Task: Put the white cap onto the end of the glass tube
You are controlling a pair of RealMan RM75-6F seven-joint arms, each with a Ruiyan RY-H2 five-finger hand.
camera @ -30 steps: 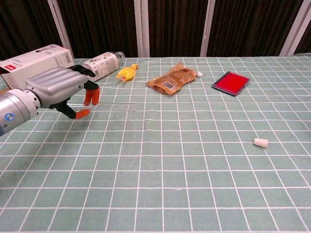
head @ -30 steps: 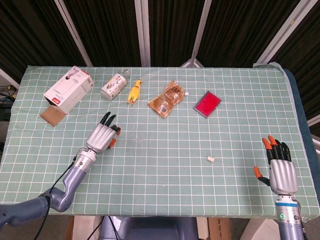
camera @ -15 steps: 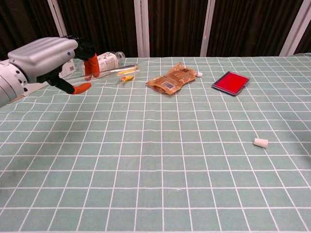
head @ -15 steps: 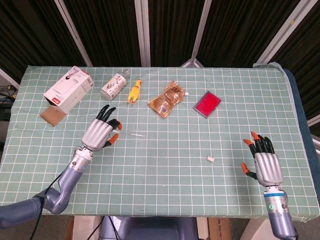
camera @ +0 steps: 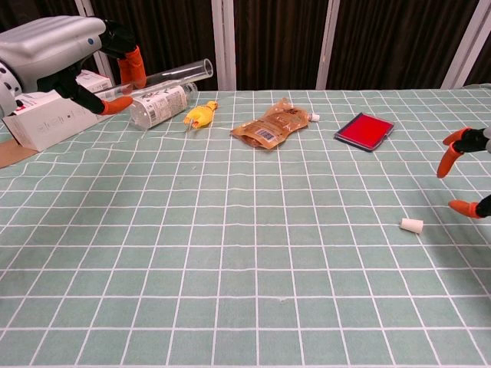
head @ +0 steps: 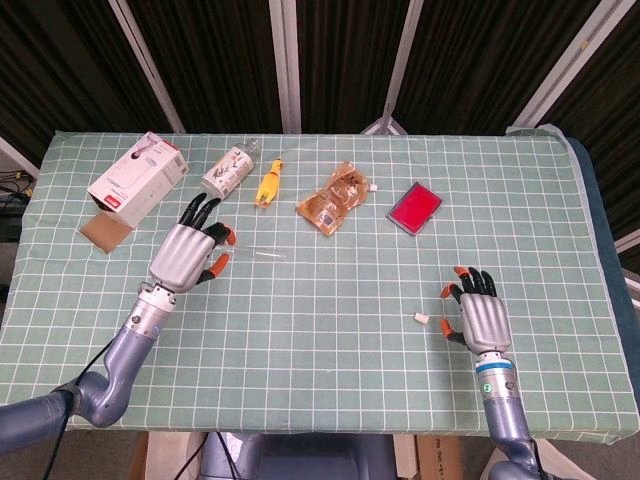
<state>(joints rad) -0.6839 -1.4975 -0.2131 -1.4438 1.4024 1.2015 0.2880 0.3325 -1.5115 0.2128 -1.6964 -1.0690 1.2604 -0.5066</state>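
One part is done: the glass tube (camera: 165, 77) is held up off the tabletop (camera: 253, 253) by the left robot hand (head: 187, 255); the white cap (camera: 411, 225) is not yet picked up; it lies just beside the right robot hand (head: 478, 318), which is spread wide, holding nothing; capping is left.

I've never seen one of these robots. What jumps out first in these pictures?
Probably the two metal hands with orange-tipped fingers over the green checked table. The left hand holds a clear glass tube up in the air at far left. The right hand, fingers spread, hovers beside a tiny white cap lying near the right side.
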